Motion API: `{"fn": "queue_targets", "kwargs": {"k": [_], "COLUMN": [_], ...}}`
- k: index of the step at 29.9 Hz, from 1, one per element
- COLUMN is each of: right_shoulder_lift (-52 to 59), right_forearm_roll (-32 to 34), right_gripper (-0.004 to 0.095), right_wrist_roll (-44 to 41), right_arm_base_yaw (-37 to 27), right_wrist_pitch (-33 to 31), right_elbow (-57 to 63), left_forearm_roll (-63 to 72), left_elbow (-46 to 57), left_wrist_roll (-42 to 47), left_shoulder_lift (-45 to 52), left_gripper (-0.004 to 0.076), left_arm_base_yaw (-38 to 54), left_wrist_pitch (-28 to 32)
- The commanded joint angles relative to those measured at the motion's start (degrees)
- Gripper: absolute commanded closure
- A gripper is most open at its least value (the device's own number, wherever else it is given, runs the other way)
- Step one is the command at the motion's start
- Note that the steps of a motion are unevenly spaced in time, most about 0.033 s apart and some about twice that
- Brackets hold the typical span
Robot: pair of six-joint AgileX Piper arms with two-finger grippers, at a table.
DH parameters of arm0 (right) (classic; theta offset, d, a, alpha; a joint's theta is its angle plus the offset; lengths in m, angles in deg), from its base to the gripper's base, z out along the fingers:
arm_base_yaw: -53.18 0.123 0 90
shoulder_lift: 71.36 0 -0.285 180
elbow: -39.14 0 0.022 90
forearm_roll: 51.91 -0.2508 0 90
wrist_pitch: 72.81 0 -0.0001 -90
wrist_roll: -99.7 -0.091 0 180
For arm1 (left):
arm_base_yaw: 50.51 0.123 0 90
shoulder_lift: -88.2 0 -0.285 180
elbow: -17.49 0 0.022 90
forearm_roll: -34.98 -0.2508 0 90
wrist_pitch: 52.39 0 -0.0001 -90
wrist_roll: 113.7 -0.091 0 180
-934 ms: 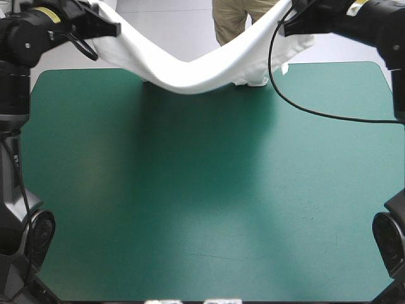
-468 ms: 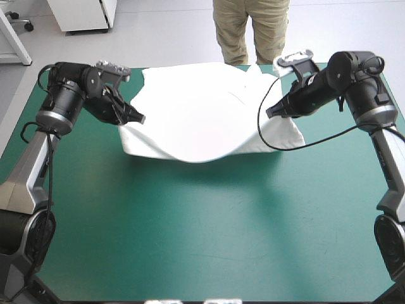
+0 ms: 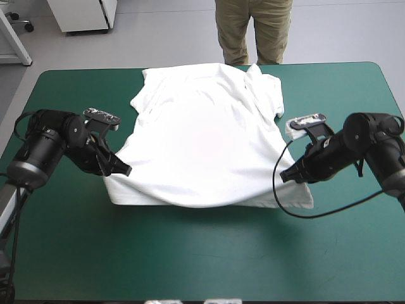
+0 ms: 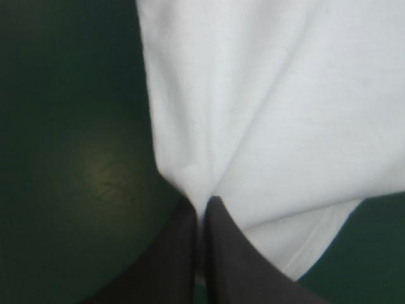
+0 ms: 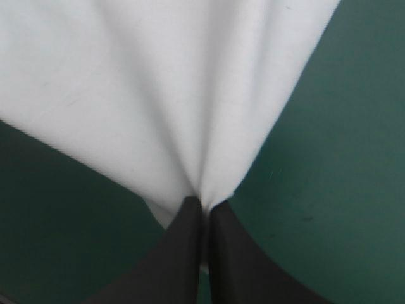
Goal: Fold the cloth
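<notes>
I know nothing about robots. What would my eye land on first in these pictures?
The big white T-shirt stands out first, spread almost flat over the middle and far part of the teal-green table, with its collar toward the far edge. Next come the two black arms: the left pincer and the right pincer each pinch a near corner of the shirt, and creases fan out from each grip.

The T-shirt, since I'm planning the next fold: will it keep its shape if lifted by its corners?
Likely floppy: the T-shirt puckers into creases where the left gripper and right gripper pinch it. Probably light: fingertip pinches hold its corners. Its near hem would likely sag between them.
</notes>
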Motion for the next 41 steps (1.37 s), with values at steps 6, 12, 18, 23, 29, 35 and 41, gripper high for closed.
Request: {"fn": "queue_targets", "kwargs": {"k": [6,12,18,23,29,35,41], "right_shoulder_lift": [11.5,13.2,13.2,13.2,13.2,13.2,13.2], "right_forearm_roll": [-0.5,-1.6,-1.3,-1.3,-1.2,-1.0,0.7], "right_gripper": [0.0925,0.0926,0.0924,0.0894,0.0644,0.0463,0.0463], "right_wrist_roll": [-1.4,-1.6,-2.5,-2.7,-2.7,-3.1,-3.1], "right_arm_base_yaw": [-0.5,-0.5,-0.5,-0.5,-0.5,-0.5,-0.5], "right_wrist_pitch": [-0.4,1.0,8.1,10.1,13.6,16.5,18.7], "right_elbow": [14.2,21.5,28.2,30.5,30.2,27.9,20.4], "left_forearm_roll": [0.0,0.9,3.7,5.8,5.5,7.4,5.9], "left_elbow": [10.1,17.6,21.4,23.3,24.3,24.3,19.9], "left_wrist_roll": [-0.6,0.1,0.1,-1.6,-1.6,-0.1,5.5], "left_shoulder_lift": [9.8,12.6,13.3,13.1,13.1,13.1,13.0], "left_gripper": [0.0733,0.0733,0.0733,0.072,0.0465,0.0203,0.0204], "left_arm_base_yaw": [-0.5,-0.5,-0.5,-0.5,-0.5,-0.5,-0.5], "left_wrist_pitch": [-2.5,-2.5,-1.0,2.7,5.7,11.5,22.2]}}
